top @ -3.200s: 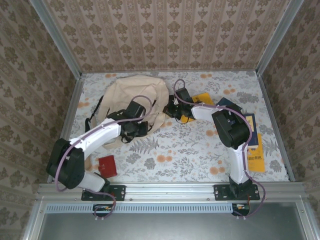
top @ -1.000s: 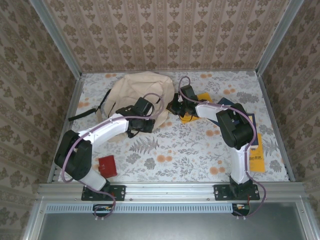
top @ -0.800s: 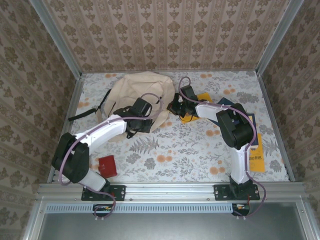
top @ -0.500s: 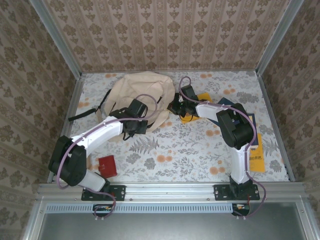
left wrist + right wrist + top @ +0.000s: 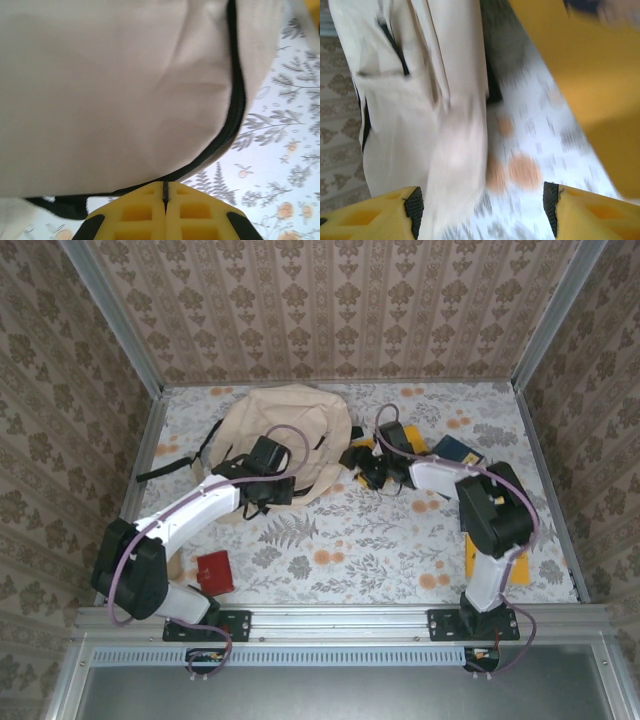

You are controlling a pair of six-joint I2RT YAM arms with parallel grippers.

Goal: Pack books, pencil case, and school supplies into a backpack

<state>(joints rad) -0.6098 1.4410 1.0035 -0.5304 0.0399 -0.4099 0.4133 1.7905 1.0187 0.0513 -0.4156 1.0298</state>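
The cream backpack (image 5: 283, 430) lies at the back left of the table. My left gripper (image 5: 272, 492) is at its near edge. In the left wrist view that gripper (image 5: 165, 192) is shut on a thin black tab by the backpack's (image 5: 110, 85) black zipper (image 5: 236, 100). My right gripper (image 5: 364, 468) hovers open just right of the bag. Blurred in the right wrist view, it (image 5: 482, 215) holds nothing, with backpack cloth (image 5: 415, 100) left and a yellow book (image 5: 580, 65) right. A navy book (image 5: 461, 449) and the red school supplies (image 5: 215, 572) lie apart. The pencil case is hidden.
A second yellow book (image 5: 517, 567) lies at the front right, partly under the right arm. A black strap (image 5: 165, 468) trails left of the bag. Metal rails and patterned walls close in the floral tablecloth (image 5: 350, 540).
My right gripper has opened and drawn back to the right from the backpack, its elbow swinging right. The left gripper stays shut at the bag's edge, shifted slightly.
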